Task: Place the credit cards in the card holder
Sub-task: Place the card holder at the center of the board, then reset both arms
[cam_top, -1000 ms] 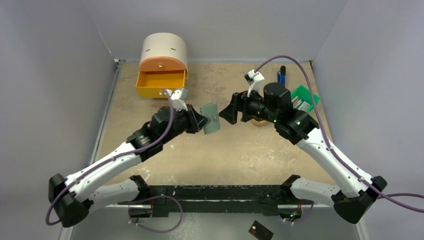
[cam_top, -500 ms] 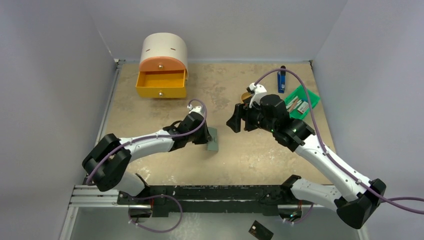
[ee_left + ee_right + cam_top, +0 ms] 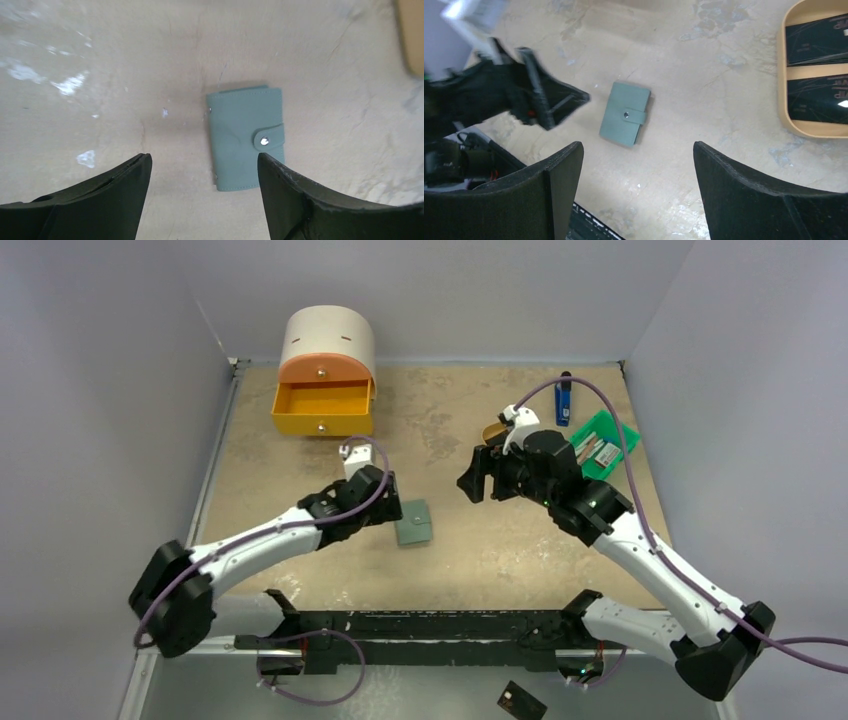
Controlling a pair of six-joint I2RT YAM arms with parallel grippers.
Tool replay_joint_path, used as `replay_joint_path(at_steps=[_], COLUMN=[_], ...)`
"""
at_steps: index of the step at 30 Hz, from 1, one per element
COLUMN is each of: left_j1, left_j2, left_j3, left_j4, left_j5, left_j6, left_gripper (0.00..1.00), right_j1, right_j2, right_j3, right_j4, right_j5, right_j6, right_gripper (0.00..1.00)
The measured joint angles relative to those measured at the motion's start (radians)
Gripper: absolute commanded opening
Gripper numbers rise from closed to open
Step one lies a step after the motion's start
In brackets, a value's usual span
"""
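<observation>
Tan tray (image 3: 814, 131) holds two black credit cards (image 3: 819, 37); card holder (image 3: 619, 126) lies closed.

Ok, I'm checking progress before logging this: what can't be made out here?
Card holder: snapped shut in every view, inside hidden.
Tray: cut off by the right wrist view's edge, so its credit cards can't be counted; right arm covers most of it from above.
Green bin contents: too small, top view.

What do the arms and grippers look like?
The left arm and right arm have white link shells with black joints and bases. A purple cable loops along each. The left gripper and right gripper have broad, matte-black, wedge-shaped fingers.
</observation>
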Motion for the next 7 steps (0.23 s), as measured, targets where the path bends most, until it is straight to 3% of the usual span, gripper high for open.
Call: replay_joint_path(at_steps=[7], left_j1=[0.0], left_j2=[-0.314], left_j3=[0.005], left_j4=[-0.048], left_j5=[-0.163], left_j6=[-0.008], left_gripper=[0.78], right_j1=[0.0], right_j2=[-0.057], right_j3=[-0.015], right_j4=[0.032], right_j5=[0.154], right_j6=[0.014], right_gripper=[0.89])
